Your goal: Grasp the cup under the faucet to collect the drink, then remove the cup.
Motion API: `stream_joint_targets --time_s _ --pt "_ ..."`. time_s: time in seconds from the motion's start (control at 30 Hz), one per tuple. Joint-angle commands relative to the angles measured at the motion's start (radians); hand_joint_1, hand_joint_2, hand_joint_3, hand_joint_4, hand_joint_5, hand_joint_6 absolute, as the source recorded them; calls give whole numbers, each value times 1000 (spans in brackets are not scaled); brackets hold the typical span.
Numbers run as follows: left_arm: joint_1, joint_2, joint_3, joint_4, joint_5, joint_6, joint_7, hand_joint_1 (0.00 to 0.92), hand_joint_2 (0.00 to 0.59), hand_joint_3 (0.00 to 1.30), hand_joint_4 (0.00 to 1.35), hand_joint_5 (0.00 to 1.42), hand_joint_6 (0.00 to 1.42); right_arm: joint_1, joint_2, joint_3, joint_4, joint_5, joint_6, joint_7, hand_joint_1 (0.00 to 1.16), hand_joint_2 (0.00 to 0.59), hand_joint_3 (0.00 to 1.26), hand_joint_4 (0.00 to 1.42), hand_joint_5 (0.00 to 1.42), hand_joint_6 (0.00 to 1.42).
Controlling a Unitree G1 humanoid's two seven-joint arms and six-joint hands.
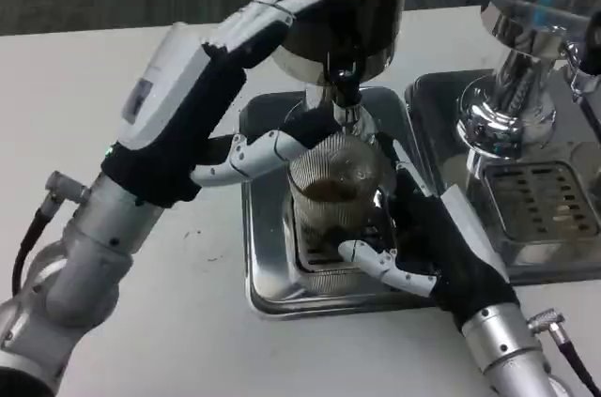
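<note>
A second chrome dispenser [526, 59] stands on its own drip tray [554, 219].

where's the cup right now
In the head view the cup stands centre frame on the left drip tray, right below the faucet, with the right hand open beside it.

Even, fairly bright overhead light — white table [122, 322] reads pale grey, slightly washed. Strong specular glare on the chrome dispenser [512, 87] at upper right and on the steel drip tray [272, 294] rim. Soft shadows under the left hand [202, 87], no hard edges. Overall mildly soft and low-res — glass cup [333, 195] smeared by reflections, contents hard to read. Dark floor at top is murky.
</note>
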Motion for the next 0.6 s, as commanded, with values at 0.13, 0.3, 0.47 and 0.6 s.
stream_joint_targets --time_s 0.13,0.3,0.47,0.6 --pt "133 4 82 -122 -118 -26 -54 0 179 229 76 258 221 -9 5 -6 5 18 -33 13 575 197 0 0 0 98" --pt "239 6 142 -124 -209 -23 -94 0 181 228 78 256 219 -10 14 -16 17 38 -46 14 578 199 0 0 0 98" --pt "331 0 220 -114 -229 -10 -99 0 184 228 74 244 206 -22 26 -24 36 57 -52 25 594 194 0 0 0 110" --pt "380 -13 259 -90 -202 -2 -91 0 187 228 71 243 205 -31 36 -30 61 74 -60 35 597 194 0 0 0 111"
